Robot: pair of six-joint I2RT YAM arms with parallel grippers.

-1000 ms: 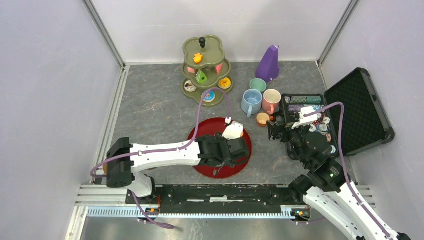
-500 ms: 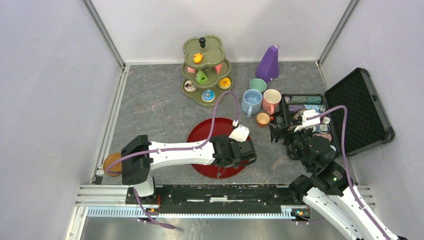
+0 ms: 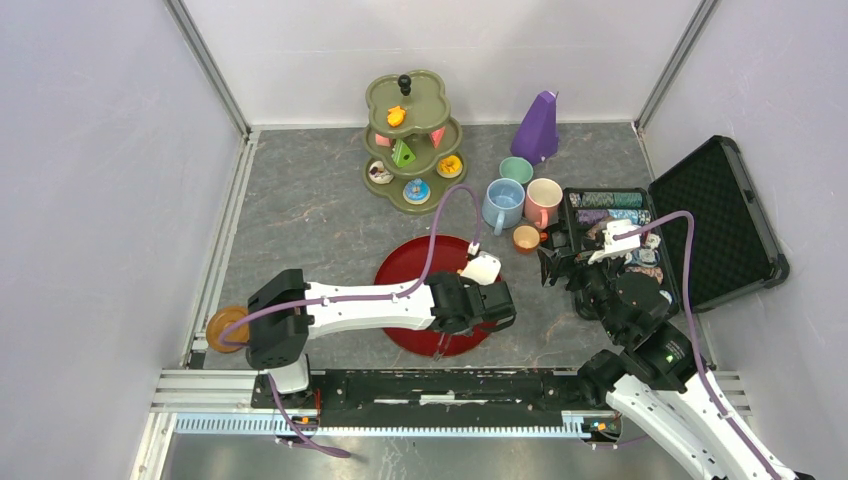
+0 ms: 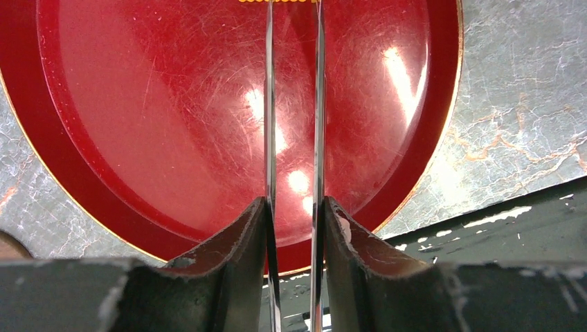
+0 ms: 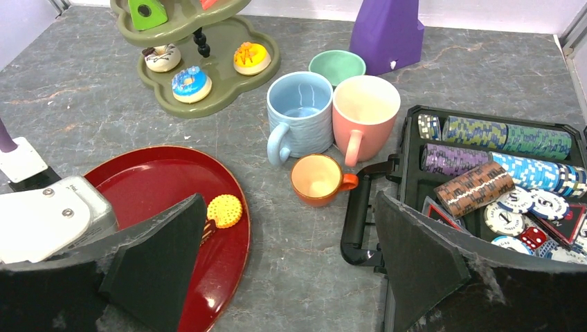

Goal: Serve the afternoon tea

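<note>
the left claw hung low over the red plate, its jaws holding a pair of thin metal tongs. an orange biscuit lay on that plate just ahead of the jaws. the plate sat at the middle of the tabletop's near edge. the right claw gaped wide and empty, near the small orange cup. beyond it the blue mug, pink mug and green mug stood bunched together, unserved. the donuts sat on the green tiered stand by the far edge. judging by this, the serving had barely begun.
</note>
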